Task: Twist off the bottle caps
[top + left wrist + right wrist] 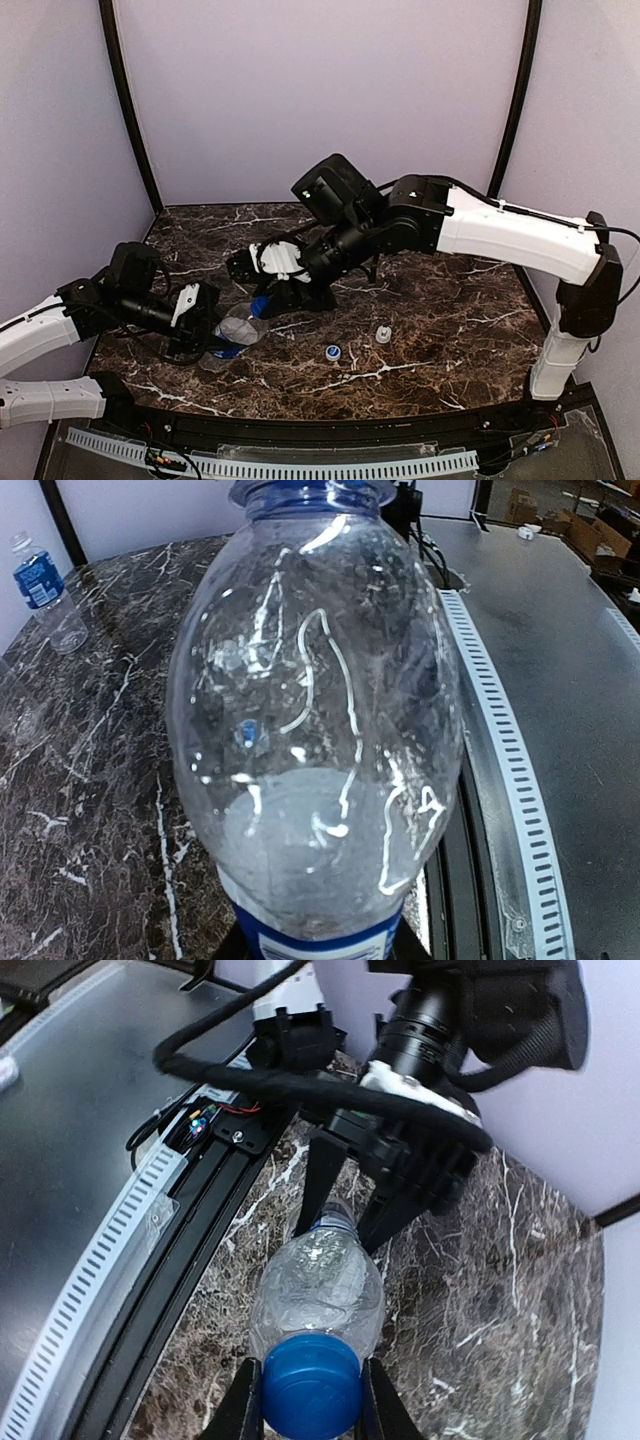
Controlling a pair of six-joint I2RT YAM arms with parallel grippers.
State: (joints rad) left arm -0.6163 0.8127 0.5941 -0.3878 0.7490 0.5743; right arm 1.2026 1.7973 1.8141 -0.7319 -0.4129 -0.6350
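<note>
Now two loose caps point(333, 352) point(383, 334), a third point(310, 1385) tight in right end effector point(310, 1410), one bottle point(318, 1290) in left end effector point(345, 1225).

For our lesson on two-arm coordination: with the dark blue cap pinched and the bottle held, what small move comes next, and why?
Probably twist the right gripper to unscrew the dark blue cap: that gripper is shut on it, and the left gripper grips the far end of the bottle, bracing it.

Walled in by pale lilac panels point(320, 90), joined at the back corners by black poles point(130, 110). Floored with a dark brown counter point(450, 300) veined in white. Edged at the near side by a black rail point(330, 428) and a white slotted strip point(330, 466). Lit softly, evenly.
</note>
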